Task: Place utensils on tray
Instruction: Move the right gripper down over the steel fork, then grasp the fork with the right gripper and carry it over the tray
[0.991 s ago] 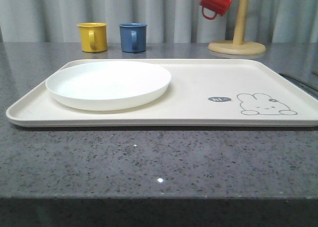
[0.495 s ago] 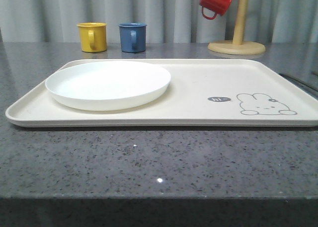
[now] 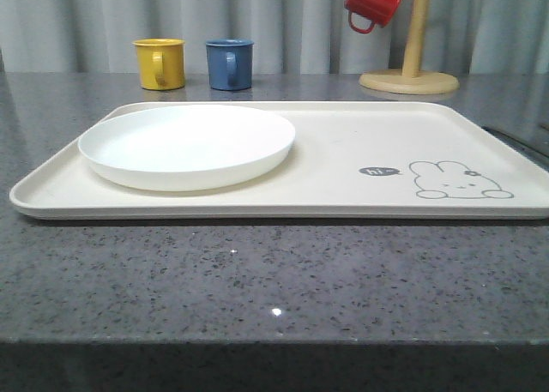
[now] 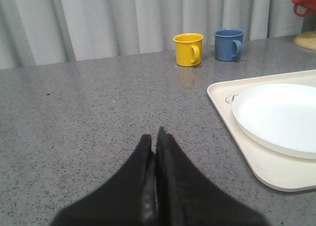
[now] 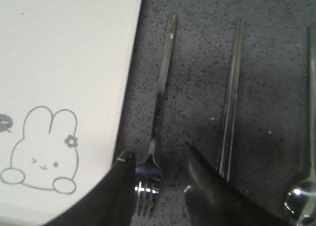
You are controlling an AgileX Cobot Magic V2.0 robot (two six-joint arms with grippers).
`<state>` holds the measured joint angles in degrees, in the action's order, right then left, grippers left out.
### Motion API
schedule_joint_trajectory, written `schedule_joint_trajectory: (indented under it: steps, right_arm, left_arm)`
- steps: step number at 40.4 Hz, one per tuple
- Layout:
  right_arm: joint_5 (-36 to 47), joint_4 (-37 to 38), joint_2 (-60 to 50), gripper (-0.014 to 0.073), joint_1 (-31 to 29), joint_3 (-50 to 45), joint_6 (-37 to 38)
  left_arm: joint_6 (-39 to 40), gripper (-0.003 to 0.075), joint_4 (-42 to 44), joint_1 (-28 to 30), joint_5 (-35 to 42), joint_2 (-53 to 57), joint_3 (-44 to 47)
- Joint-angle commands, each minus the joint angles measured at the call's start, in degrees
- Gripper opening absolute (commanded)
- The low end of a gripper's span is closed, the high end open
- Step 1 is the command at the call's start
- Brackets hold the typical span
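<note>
Right now the big cream tray (image 3: 343, 165) lies flat on the grey desk (image 3: 274, 272). On its left side sits a round white plate (image 3: 187, 145), and nothing is on the plate. A little grey rabbit drawing (image 3: 459, 180) is printed near the tray's right end, and no cutlery lies on the tray.

At the back of the desk stand a yellow cup (image 3: 160, 63) and a blue cup (image 3: 229, 63), side by side but apart. A red cup (image 3: 373, 3) hangs on a wooden cup stand (image 3: 412, 62).

In the right wrist view, the fork (image 5: 157, 122), the chopsticks (image 5: 231, 95) and the spoon (image 5: 303, 186) lie on the desk beside the tray, not on it. The right gripper (image 5: 155, 179) has its fingers apart, one on each side of the fork's head.

The left gripper (image 4: 155, 147) has its fingers pressed together, holding nothing, over bare desk near the tray's left end.
</note>
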<state>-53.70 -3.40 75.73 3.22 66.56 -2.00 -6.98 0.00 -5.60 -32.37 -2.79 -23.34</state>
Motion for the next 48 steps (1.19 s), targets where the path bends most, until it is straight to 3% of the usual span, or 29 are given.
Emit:
schedule_joint_trajectory:
  steps: [1,33,38,44,48]
  right_arm:
    - [1.2,-0.4,3.3,0.0267,0.0,3.7,-0.6]
    - [4.1,-1.4,16.1,0.0258,0.0,4.4,-0.6]
    - [3.5,-1.4,16.1,0.0131,0.0,4.4,-0.6]
    - [3.2,-1.4,16.1,-0.0095,0.0,4.4,-0.6]
    - [3.0,-1.4,15.7,-0.0120,0.0,4.7,-0.6]
  left_arm:
    - [0.4,-0.0018,-0.6,0.1,4.9,-0.7,-1.4]
    - [0.4,-0.0018,-0.6,0.1,4.9,-0.7,-1.4]
    - [0.4,-0.0018,-0.6,0.1,4.9,-0.7,-1.4]
    - [0.4,-0.0018,-0.6,0.1,4.9,-0.7,-1.4]
    - [0.4,-0.0018,-0.6,0.1,4.9,-0.7,-1.4]
